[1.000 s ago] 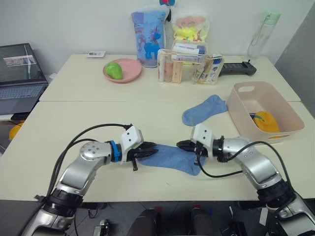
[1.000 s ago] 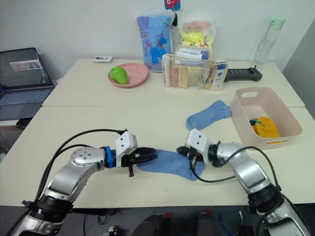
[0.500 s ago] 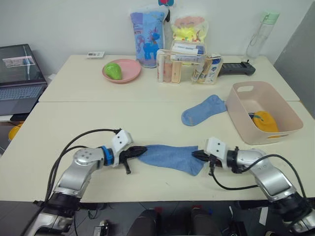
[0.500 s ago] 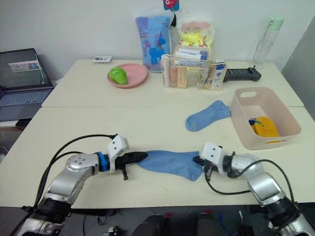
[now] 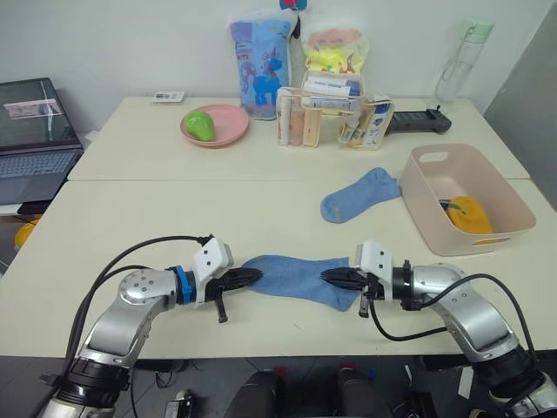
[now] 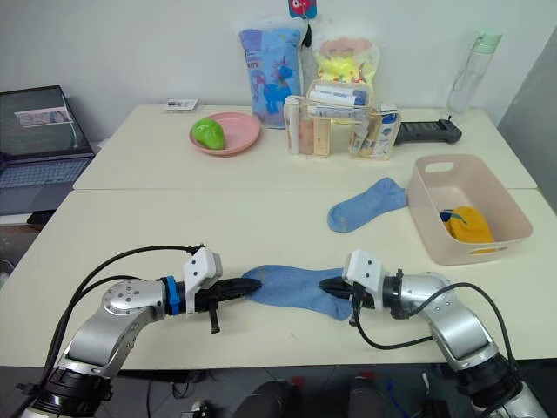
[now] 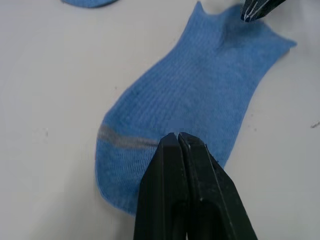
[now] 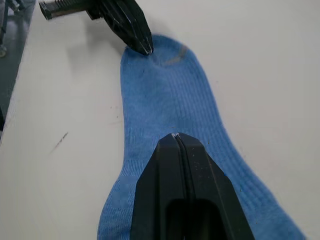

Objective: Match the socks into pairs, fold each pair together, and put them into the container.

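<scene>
— Since half a second ago we've slid the right tool inward along the sock: the right tool has come from the sock's edge onto the fabric, and the left tool is still over the other end.

— And the sock itself has hardly moved. We see it lying flat on the bench at about 6 o'clock of the scene, stretched between our two tools.

— Left tool: fingers pressed together, tips resting over the banded end of the sock. From the wrist camera we cannot tell whether any fabric is pinched.

— Right tool is the same story: fingers shut tight, tips lying over the sock's wider end, no fold visibly caught.

— The second light blue sock lies well apart at about 1 o'clock from the first one, just beside the container.

— And the container sits at 3 o'clock on the bench, with a yellow bundle inside it.

— Further back at 11 o'clock we have the pink plate with a green item on it.
</scene>
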Robot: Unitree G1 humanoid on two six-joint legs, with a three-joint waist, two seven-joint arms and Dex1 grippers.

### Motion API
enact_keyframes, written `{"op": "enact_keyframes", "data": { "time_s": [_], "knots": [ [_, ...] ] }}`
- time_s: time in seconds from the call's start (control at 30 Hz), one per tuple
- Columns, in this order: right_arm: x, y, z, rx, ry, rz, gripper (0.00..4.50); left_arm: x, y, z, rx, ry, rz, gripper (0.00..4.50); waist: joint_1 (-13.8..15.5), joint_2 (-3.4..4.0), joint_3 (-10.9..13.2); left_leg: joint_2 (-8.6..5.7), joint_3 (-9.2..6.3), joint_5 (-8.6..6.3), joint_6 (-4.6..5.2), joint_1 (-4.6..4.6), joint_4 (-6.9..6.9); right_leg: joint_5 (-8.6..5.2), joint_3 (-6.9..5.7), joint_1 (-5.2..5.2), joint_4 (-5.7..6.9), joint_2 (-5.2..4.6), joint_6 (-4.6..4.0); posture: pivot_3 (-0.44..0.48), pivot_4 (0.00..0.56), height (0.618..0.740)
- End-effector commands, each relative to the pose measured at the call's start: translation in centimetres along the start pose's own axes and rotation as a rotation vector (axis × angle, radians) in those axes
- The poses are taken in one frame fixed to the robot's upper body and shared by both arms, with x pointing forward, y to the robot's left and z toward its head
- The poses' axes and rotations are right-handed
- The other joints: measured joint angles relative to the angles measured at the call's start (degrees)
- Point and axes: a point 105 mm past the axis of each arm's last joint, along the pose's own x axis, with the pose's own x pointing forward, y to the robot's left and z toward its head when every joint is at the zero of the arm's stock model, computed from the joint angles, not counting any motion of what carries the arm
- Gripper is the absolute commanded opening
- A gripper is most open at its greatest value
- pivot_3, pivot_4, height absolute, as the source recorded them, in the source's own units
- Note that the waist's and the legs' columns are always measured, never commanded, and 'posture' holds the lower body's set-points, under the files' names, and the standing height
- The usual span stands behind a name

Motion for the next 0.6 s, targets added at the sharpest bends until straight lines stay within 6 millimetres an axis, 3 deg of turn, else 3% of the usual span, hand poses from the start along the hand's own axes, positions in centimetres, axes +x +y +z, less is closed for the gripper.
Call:
{"op": "enact_keyframes", "data": {
  "time_s": [0.03, 0.27, 0.33, 0.5, 0.6],
  "knots": [
    [-1.0, 0.1, -1.6, -0.074, 0.089, 0.008, 0.0, -0.4, 0.2, -0.4, 0.028, 0.034, 0.02, 0.02, 0.06, 0.0, 0.0, 0.0, 0.0, 0.0, 0.0, -0.01, 0.0, 0.0, 0.0, 0.0, -0.01, 0.0, 0.0, 0.0, 0.15, 0.74],
    [-4.3, -0.4, -2.6, -0.035, 0.128, -0.035, 0.0, -1.9, 0.6, -1.4, -0.021, 0.039, 0.037, 0.02, 0.04, 0.01, -0.01, 0.01, -0.01, 0.0, 0.0, 0.05, -0.02, 0.0, 0.0, 0.05, 0.0, 0.0, 0.0, 0.0, 0.15, 0.74],
    [-5.2, -0.5, -2.7, -0.035, 0.139, -0.041, 0.0, -2.1, 0.7, -0.9, -0.02, 0.009, 0.043, 0.02, 0.05, 0.0, -0.01, 0.01, -0.01, 0.0, 0.01, 0.05, -0.01, 0.0, -0.01, 0.07, -0.02, 0.0, 0.0, 0.0, 0.15, 0.74],
    [-7.2, -1.6, 0.0, 0.058, 0.019, -0.122, 0.0, -2.9, 1.5, 1.8, -0.124, -0.109, 0.093, 0.02, 0.04, 0.0, 0.0, 0.02, -0.04, -0.01, 0.01, 0.05, -0.01, 0.0, -0.04, 0.12, -0.02, 0.0, 0.0, 0.0, 0.15, 0.74],
    [-8.5, -3.6, 0.6, 0.081, -0.022, -0.268, 0.0, -4.3, 3.2, 3.0, -0.199, -0.189, 0.209, 0.19, 0.05, -0.01, 0.0, 0.02, -0.06, -0.01, 0.01, 0.05, -0.01, 0.0, -0.05, 0.12, -0.02, 0.0, 0.01, 0.0, 0.15, 0.74]
  ]
}}
